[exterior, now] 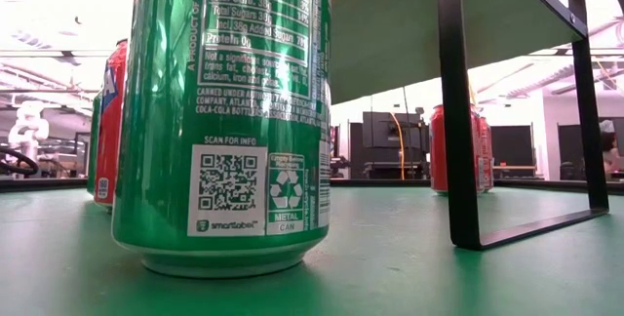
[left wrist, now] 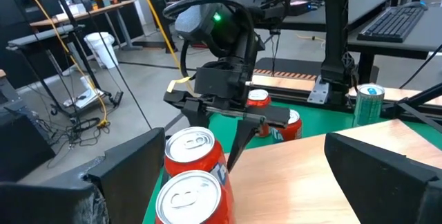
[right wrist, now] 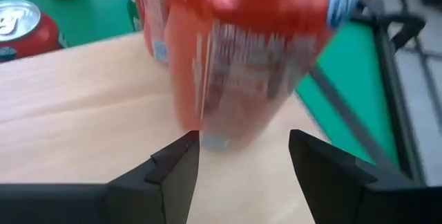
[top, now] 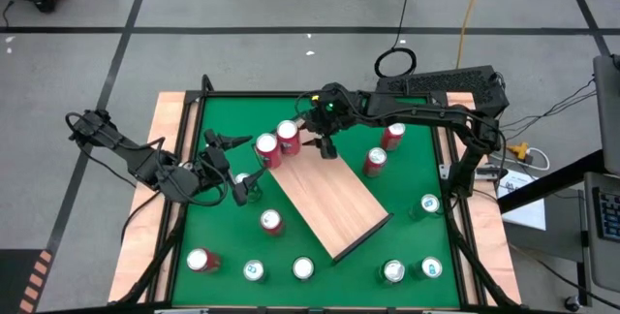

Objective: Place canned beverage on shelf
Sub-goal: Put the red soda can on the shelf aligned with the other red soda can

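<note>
Fingers of the right gripper (top: pixel 327 149) are seen parted just behind a red can (right wrist: pixel 235 51) standing upright at the far end of the shelf (top: pixel 329 203), while the left gripper (top: pixel 225 164), spread wide, waits beside the desk's (top: pixel 426 236) left edge.

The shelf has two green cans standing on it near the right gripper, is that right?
Not quite: the two cans on the shelf are red, not green. They do stand at its end near the right gripper, as the high view shows; the green cans are all on the table.
</note>
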Available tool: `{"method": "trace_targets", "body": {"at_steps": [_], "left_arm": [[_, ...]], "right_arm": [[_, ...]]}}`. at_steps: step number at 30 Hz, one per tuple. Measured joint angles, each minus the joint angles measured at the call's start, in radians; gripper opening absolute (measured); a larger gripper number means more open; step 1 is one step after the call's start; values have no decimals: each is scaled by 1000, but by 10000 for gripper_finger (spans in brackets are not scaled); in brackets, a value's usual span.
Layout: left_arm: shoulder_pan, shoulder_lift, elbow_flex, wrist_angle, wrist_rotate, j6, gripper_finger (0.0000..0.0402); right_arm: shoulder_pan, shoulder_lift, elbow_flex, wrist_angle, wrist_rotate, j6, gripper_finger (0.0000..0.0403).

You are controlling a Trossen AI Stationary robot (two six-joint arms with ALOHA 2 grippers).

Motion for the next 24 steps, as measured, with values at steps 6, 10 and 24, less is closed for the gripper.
{"method": "trace_targets", "body": {"at_steps": [6, 10, 24], "left_arm": [[0, 8, 0, -2, 0, 1, 398], [0, 6, 0, -3, -4, 1, 398], [0, 6, 0, -15, -19, 1, 398]], "right_arm": [[21, -17, 0, -86, 1, 80, 215], [60, -17, 0, -108, 65, 109, 215], [147, -17, 0, -90, 134, 133, 215]]}}
